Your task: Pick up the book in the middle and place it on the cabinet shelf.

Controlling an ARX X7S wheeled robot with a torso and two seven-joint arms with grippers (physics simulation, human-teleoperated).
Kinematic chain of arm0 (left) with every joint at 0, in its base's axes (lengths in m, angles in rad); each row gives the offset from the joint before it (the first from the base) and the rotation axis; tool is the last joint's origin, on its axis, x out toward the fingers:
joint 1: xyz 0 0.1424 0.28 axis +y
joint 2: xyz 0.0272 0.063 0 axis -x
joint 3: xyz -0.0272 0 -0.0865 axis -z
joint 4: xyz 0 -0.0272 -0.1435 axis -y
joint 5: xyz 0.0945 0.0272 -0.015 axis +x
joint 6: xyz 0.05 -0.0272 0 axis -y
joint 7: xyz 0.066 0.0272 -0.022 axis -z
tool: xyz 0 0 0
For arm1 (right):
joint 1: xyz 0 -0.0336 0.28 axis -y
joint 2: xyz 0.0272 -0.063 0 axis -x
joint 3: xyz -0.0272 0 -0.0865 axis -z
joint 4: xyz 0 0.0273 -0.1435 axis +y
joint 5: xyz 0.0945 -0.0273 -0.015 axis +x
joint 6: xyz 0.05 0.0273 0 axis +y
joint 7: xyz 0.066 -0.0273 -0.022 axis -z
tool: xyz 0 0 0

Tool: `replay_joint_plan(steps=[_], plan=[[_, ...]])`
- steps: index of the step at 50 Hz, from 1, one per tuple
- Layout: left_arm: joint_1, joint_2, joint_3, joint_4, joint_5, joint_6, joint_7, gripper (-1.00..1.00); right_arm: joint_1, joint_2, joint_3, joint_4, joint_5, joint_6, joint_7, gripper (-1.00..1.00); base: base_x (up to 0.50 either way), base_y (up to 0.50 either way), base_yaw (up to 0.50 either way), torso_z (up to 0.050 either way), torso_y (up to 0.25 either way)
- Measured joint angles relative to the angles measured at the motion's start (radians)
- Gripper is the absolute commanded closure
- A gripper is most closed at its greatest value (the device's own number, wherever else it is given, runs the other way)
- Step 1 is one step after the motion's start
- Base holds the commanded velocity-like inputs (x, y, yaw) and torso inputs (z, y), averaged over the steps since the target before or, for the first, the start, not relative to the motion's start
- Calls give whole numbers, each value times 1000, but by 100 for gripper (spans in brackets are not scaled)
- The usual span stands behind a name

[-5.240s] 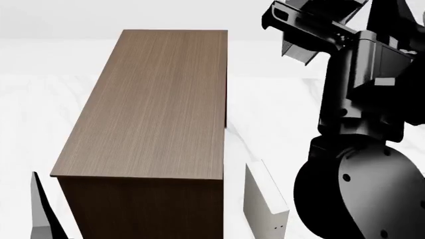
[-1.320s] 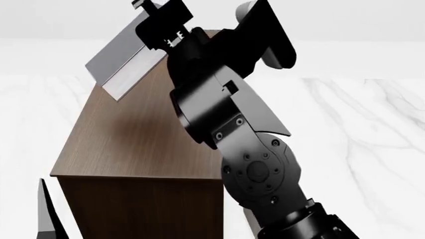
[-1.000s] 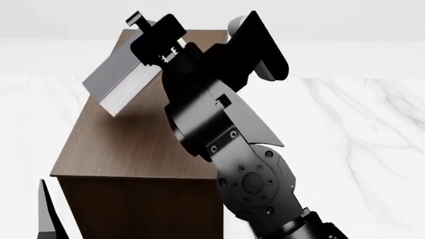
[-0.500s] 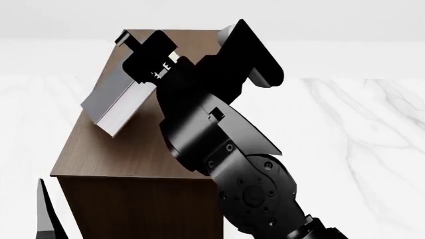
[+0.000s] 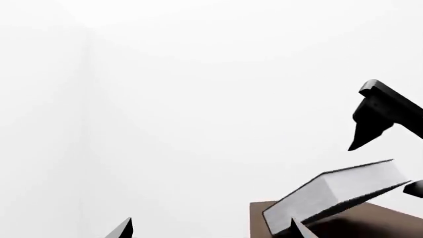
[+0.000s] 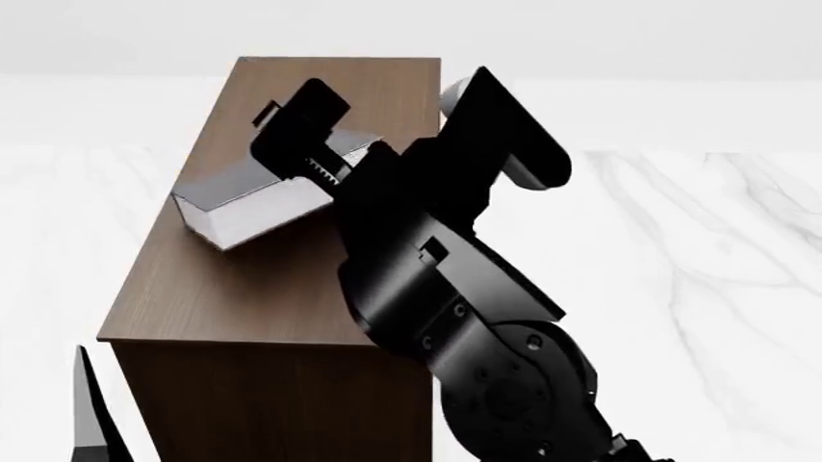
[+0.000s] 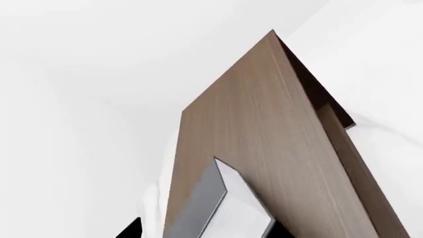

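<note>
You have the book (image 6: pixel 244 207) up over the cabinet (image 6: pixel 283 279) top, tilted, 1 corner low (touching the wood or not, I cannot tell). Setting it flat and letting go is left. Your right gripper (image 6: pixel 298 130) pinches it, the arm reaching across.

Book (image 6: pixel 250 207): thick, grey cover, white page edges, tilted over the cabinet shelf (image 6: pixel 276 289) top near its left edge, toward the far end; lower corner at or just above the top. Cabinet: tall, dark brown wood-grain, lighter flat top.
</note>
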Motion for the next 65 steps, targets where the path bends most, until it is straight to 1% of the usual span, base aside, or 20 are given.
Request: replay_joint_plan(steps=[14,41,50,65], plan=[[-1,-3,4,1,0,-2,-2,-100,7,28,-6,-5,-34,-2,-11,-100,0,0,0,0,1],[-1,-7,11,8,-1,-8,-8,-100,-48,155,37,-234,-17,-8,54,-100,0,0,0,0,0],[-2,-8,9,14,-1,-12,-13,-100,-104,237,65,-333,-15,-16,51,-100,0,0,0,0,0],[-9,-8,8,19,1,-19,-20,-100,-255,426,135,-494,-79,-72,23,-100,0,0,0,0,0]])
